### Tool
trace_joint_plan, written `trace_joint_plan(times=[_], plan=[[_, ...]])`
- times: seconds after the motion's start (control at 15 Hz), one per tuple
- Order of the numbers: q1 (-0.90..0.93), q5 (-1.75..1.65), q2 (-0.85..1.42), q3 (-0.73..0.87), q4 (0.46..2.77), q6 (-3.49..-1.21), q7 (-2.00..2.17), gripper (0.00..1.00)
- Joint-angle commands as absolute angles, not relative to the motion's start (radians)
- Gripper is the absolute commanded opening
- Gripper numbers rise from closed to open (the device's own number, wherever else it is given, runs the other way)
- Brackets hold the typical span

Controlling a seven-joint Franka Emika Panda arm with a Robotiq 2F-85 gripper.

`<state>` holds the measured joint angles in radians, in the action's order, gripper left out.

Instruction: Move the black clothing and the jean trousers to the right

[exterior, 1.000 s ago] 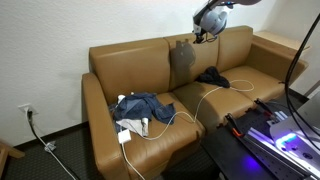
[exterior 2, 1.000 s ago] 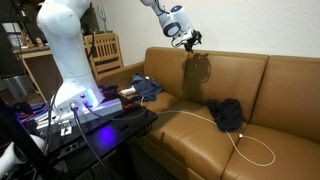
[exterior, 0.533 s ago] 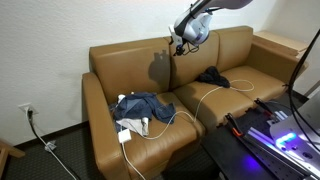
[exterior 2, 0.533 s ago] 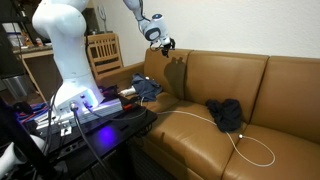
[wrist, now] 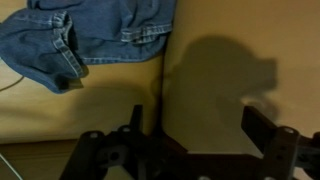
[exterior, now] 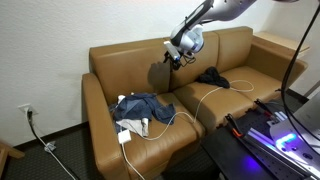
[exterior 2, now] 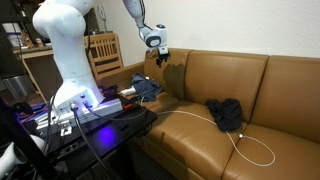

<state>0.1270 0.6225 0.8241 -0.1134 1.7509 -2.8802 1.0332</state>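
The jean trousers (exterior: 140, 105) lie crumpled on one seat cushion of the tan sofa, also seen at the sofa's end near the robot (exterior 2: 146, 88). In the wrist view the jean trousers (wrist: 80, 35) fill the upper left. The black clothing (exterior: 211, 76) sits bunched on the neighbouring cushion (exterior 2: 225, 113). My gripper (exterior: 172, 60) hangs in the air before the sofa back, between the two garments and touching neither (exterior 2: 162, 62). In the wrist view the gripper (wrist: 200, 125) stands open with only tan leather and its own shadow between the fingers.
A white cable (exterior: 208, 95) snakes over both seat cushions (exterior 2: 240, 140). A white-grey cloth (exterior: 133, 127) lies at the front of the jeans' cushion. The robot base (exterior 2: 62, 60) and a wooden chair (exterior 2: 105, 50) stand beside the sofa. A lit equipment table (exterior: 270, 125) stands in front.
The arm has swung along the sofa back from above the black clothing's cushion toward the jeans' side and come lower. The jaws stayed open; both garments lie unmoved.
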Motion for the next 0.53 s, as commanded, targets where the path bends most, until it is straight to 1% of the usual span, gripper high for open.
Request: trace_joint_plan(times=[0.0, 0.2, 0.27, 0.33, 0.47], plan=[[0.141, 0.544, 0.997, -0.117, 1.591, -2.715, 1.012, 1.00], [0.219, 0.409, 1.121, -0.055, 1.461, -2.573, 1.074, 1.00], [0.246, 0.372, 1.129, -0.037, 1.448, -2.564, 1.091, 1.00], [0.197, 0.415, 1.081, -0.082, 1.532, -2.625, 1.068, 1.00], [0.232, 0.379, 1.125, -0.061, 1.483, -2.613, 1.091, 1.00]])
